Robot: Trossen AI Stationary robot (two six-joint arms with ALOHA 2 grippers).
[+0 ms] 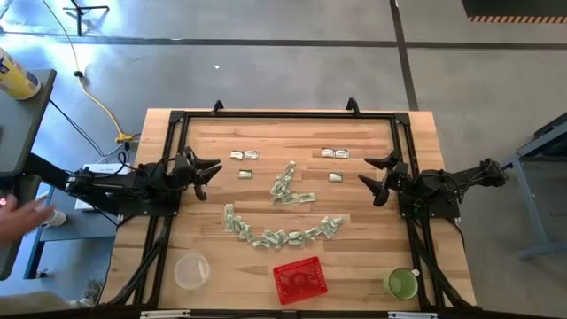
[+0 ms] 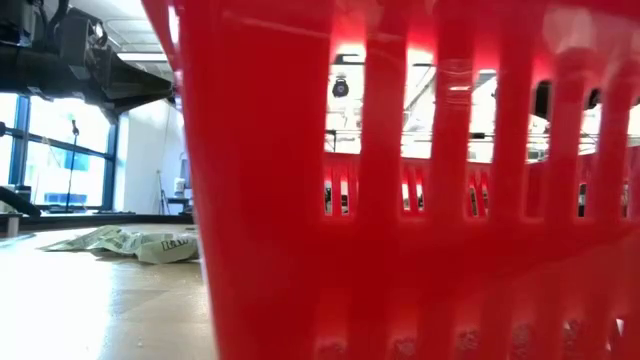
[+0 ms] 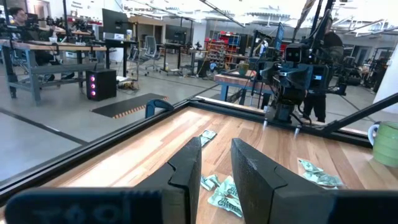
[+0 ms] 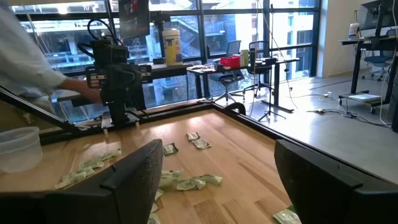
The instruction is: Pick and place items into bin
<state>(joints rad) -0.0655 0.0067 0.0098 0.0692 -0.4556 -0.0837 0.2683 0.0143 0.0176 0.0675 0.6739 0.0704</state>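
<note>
Many small pale green-and-white wrapped items (image 1: 282, 190) lie on the wooden table, in a curved row and in small groups. They also show in the left wrist view (image 3: 224, 196), the right wrist view (image 4: 186, 182) and the low view (image 2: 130, 243). The red basket (image 1: 299, 278) stands at the near edge and fills the low view (image 2: 400, 250). My left gripper (image 1: 208, 177) is at the table's left side, open and empty above the table (image 3: 216, 180). My right gripper (image 1: 376, 179) is at the right side, wide open and empty (image 4: 217, 180).
A clear round container (image 1: 191, 270) stands near the front left and a green cup (image 1: 401, 283) near the front right. A black frame (image 1: 283, 115) runs around the table. A person's hand (image 1: 22, 217) is at a side table beyond the left edge.
</note>
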